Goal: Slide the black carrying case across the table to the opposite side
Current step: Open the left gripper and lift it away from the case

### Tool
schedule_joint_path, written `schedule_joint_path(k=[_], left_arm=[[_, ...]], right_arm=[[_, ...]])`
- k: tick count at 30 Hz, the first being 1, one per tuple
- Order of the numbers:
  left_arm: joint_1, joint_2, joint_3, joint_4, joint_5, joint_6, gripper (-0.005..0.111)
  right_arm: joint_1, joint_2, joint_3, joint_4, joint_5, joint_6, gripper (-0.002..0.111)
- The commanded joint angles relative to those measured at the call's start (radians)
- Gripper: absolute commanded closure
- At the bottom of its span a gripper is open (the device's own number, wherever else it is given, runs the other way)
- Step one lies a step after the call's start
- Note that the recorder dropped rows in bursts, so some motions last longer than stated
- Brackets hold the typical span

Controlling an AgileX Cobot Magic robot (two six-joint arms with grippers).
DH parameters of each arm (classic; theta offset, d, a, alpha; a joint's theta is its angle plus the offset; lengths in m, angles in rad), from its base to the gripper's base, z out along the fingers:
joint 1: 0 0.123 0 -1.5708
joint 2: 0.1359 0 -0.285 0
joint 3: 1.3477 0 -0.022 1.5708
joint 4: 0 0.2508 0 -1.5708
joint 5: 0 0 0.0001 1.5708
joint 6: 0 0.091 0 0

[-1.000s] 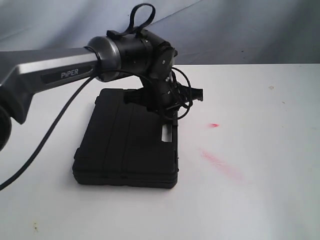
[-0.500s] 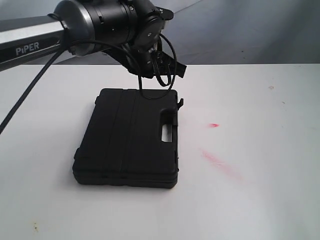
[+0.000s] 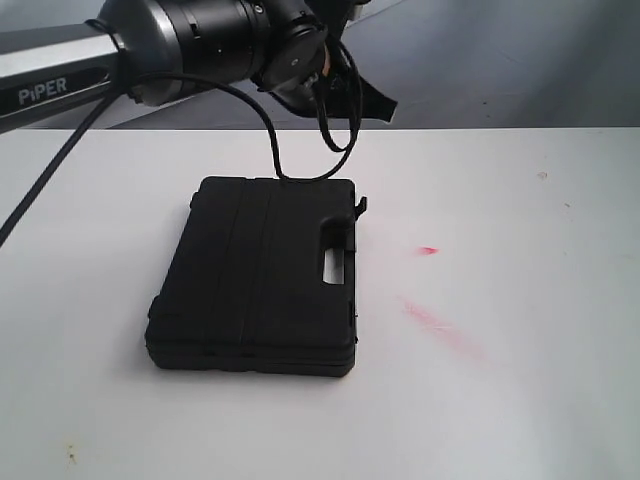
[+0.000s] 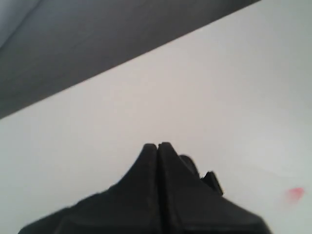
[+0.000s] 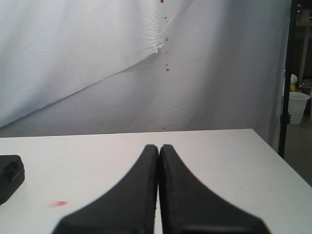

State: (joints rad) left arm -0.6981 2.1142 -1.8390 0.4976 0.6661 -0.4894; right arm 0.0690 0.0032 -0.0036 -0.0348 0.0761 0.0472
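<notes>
The black case (image 3: 260, 275) lies flat on the white table (image 3: 500, 400), left of the middle, with its handle slot (image 3: 333, 266) facing right. My left gripper (image 3: 385, 108) hangs in the air above the case's far right corner, apart from it. In the left wrist view the left gripper (image 4: 157, 145) is shut with nothing in it, and white table and grey backdrop lie beyond. My right gripper (image 5: 158, 146) is shut and empty, well above the table. A corner of the case (image 5: 9, 175) shows far off to its side. The exterior view does not show the right arm.
Red smudges (image 3: 440, 325) mark the table to the right of the case, and one smudge (image 5: 59, 203) appears in the right wrist view. A grey-white cloth backdrop (image 5: 146, 73) hangs behind the table. A white bucket (image 5: 298, 107) stands past the table's end.
The left arm has lifted off the case's handle side and drawn up and back, with its gripper now in the air. The case has not moved.
</notes>
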Motion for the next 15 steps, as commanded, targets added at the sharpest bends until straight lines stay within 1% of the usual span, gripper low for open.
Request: schedule_joint_path(k=[1,8,15], left_arm=[[-0.004,-0.029,-0.003,-0.02,-0.147,0.056,0.107],[-0.004,-0.044,0.008,-0.02,-0.185,0.067,0.107],[0.001,-0.115,0.095,-0.047,-0.294,0.044,0.107]], right_arm=[[0.002,-0.003,0.004,-0.005,-0.001,-0.006,0.108],[0.002,-0.003,0.004,-0.005,-0.001,-0.006,0.108],[0.002,-0.003,0.004,-0.005,-0.001,-0.006,0.108]])
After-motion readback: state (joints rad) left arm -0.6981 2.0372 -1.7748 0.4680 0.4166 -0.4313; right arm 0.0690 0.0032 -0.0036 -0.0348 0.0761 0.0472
